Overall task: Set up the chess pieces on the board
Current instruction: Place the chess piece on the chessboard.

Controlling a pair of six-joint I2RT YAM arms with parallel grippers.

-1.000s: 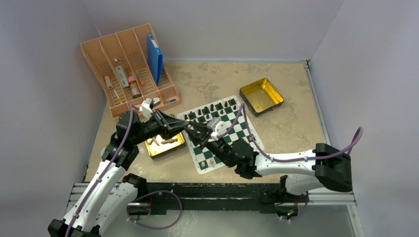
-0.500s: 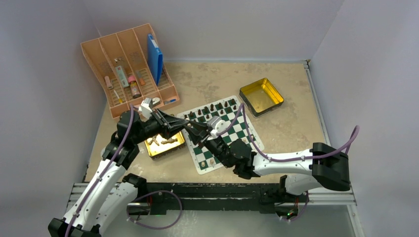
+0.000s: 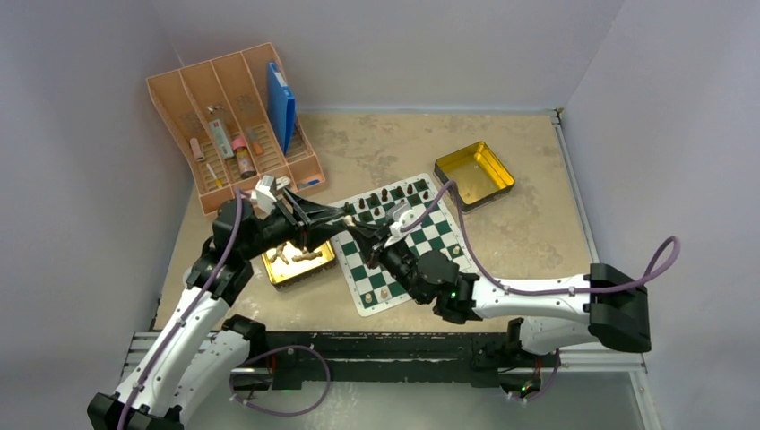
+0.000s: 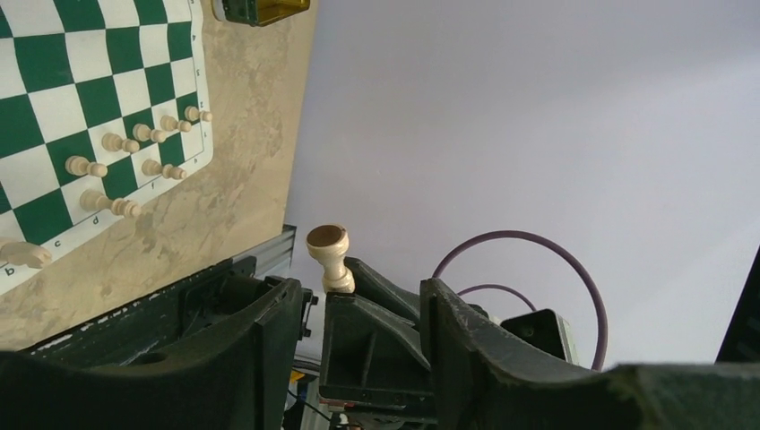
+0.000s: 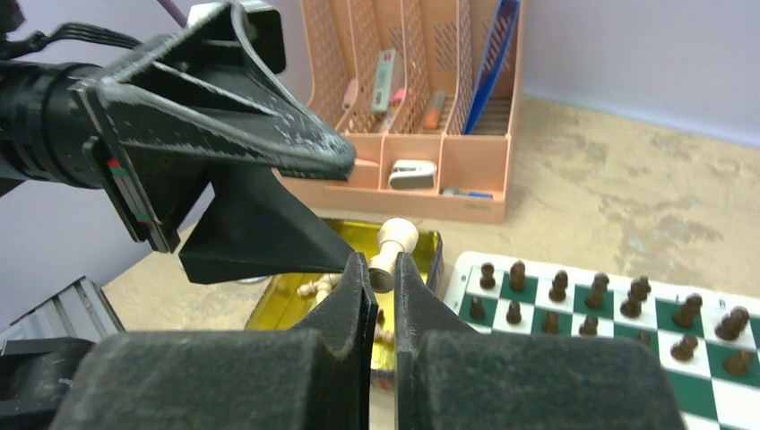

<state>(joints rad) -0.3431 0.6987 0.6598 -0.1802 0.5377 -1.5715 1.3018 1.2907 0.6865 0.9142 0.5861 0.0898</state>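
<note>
Setup partway: 1 light piece [image 5: 395,235] mid-handover.
Pinched in right gripper [image 5: 381,269]; left gripper [image 4: 360,291] parted, empty. About 8 set along board [image 4: 63,63] near edge (more waiting in gold tin [image 5: 273,305]).

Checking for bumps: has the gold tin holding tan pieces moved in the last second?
No. The gold tin stays beside the board's left edge, same spot.

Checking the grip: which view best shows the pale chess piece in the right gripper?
Right wrist: the pale chess piece stands sharp, pinched between the right gripper's fingers. Left wrist shows it smaller, base uppermost. In the top external view it is too small to tell.
</note>
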